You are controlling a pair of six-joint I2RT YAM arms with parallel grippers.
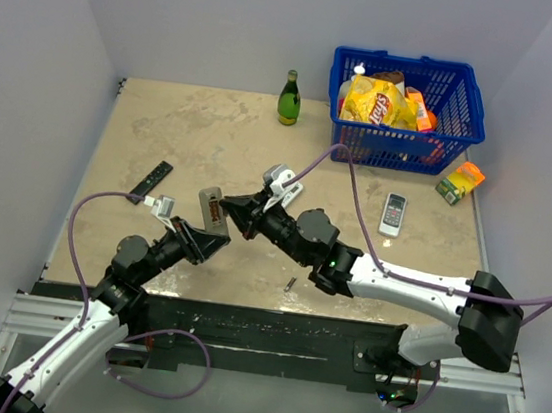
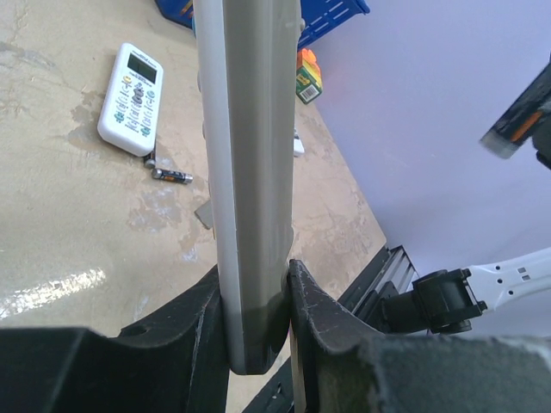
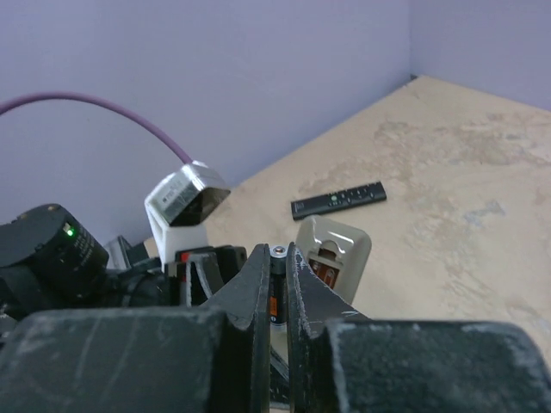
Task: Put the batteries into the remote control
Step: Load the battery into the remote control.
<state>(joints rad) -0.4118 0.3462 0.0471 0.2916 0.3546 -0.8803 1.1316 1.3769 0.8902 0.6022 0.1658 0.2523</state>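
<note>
My left gripper (image 1: 205,228) is shut on the remote control (image 1: 212,208) and holds it upright above the table, grey back outward. In the left wrist view the fingers (image 2: 314,301) clamp its lower end (image 2: 250,172). My right gripper (image 1: 233,207) is shut on a battery (image 3: 277,274), a dark cylinder with an orange band, its tip just short of the remote's open battery bay (image 3: 334,255). Something reddish sits inside the bay. A second battery (image 2: 172,175) lies on the table.
A white remote (image 1: 393,214) lies at the right, a black strip remote (image 1: 150,181) at the left. A blue basket (image 1: 405,142) of snacks, a green bottle (image 1: 289,98) and a small orange box (image 1: 459,182) stand at the back. A small dark piece (image 1: 290,285) lies near the front edge.
</note>
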